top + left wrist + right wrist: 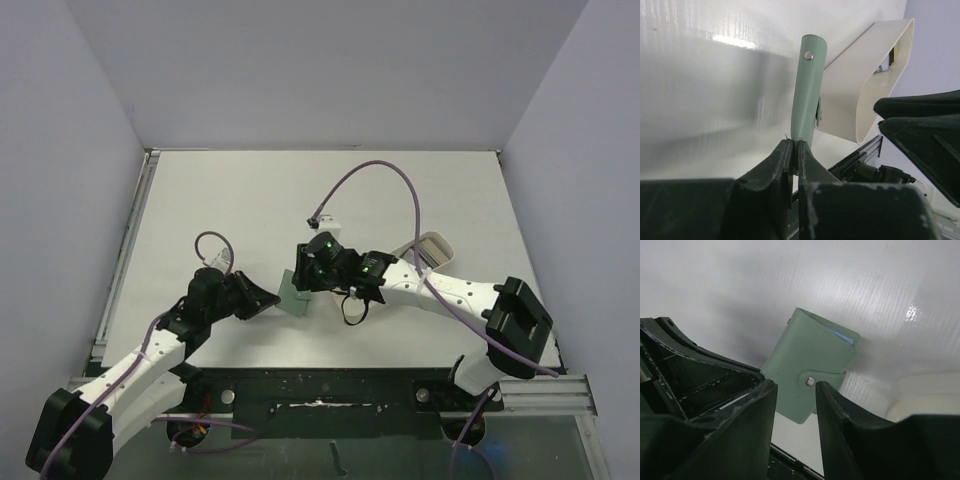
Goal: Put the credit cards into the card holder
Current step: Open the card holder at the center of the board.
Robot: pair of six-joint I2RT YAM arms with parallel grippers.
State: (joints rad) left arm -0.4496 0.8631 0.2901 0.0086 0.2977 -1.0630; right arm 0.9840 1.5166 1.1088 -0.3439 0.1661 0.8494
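Top view: left hand [272, 298] clamped on card holder [296, 293] near worktop [230, 200] centre; right hand [305, 268] just beside, at its 1 o'clock; white tray [432, 246] further off at 2 o'clock
Left wrist: card holder [807, 90] upright, lower edge pinched; tray [865, 85] at 2 o'clock
Right wrist: right hand [795, 386] fingers apart, card holder [805, 355] framed between, snap [810, 381] fastened; contact unclear

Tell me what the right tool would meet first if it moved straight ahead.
Probably the green wallet, which sits straight ahead of the open right tool, in line with its gap. Depth is unclear.
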